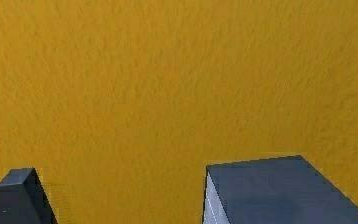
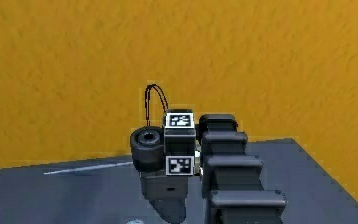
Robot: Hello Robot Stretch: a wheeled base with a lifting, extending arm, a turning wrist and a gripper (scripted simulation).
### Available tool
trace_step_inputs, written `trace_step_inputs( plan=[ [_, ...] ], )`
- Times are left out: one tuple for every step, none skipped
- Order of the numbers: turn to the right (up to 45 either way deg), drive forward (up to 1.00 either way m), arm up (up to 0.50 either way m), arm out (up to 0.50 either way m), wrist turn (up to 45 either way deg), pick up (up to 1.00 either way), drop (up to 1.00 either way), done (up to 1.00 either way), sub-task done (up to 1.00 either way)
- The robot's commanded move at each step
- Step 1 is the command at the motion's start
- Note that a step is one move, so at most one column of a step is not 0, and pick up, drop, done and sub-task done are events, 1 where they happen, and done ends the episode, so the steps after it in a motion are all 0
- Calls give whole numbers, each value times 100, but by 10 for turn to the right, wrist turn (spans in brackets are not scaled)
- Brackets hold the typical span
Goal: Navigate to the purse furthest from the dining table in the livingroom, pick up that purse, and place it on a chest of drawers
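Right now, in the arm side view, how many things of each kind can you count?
orange wall: 1
grey surface: 1
arm: 1
gripper: 1
white marker squares: 2
Total: 6

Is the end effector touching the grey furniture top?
Cannot tell. In the arm side view the end effector shows against the far edge of the grey furniture top, with no plain gap or contact line.
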Motion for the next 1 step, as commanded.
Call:
trace_step_inputs(
  plan=[
    [0,0,-28,0,0,0,0,0,0]
  ],
)
